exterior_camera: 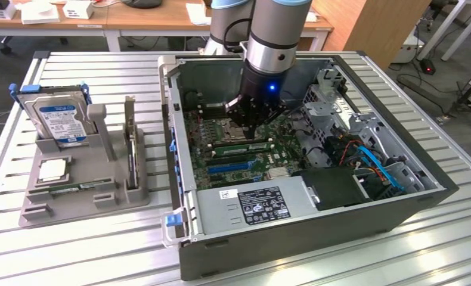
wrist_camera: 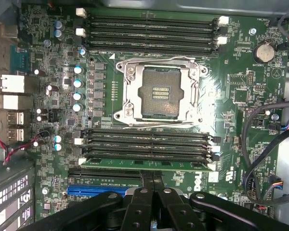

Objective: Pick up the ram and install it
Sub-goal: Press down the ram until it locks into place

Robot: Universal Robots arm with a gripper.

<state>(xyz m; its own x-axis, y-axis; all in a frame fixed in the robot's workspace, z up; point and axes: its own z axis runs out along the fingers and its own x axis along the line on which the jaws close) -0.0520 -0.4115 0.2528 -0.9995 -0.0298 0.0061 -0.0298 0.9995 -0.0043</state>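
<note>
— Ram [wrist_camera: 144, 165], the long, thin green circuit-board stick: where is it?

— Standing on edge in the black memory slot nearest my tool [wrist_camera: 154, 179], on the green motherboard [wrist_camera: 231, 96] inside the open black computer case [exterior_camera: 299, 238] on the slatted metal worktop [exterior_camera: 100, 238].

— Are you holding it?

— No, as far as I can judge. My tool is clenched, fingers pressed together with nothing between them, their tips over the middle of the stick's upper edge. I cannot tell whether they touch it.

— Which way does it run?

— Its long axis lies along the slot, parallel to the empty memory slots beside it and to the blue plastic expansion slot [wrist_camera: 103, 190], with one end at each white latch. The contact edge faces down into the slot.

— How would you seat it well?

— I'd press straight down on the middle, square to the board, so neither end rides high. A tilted push could jam one end. Both latches closing would be the proof.
</note>
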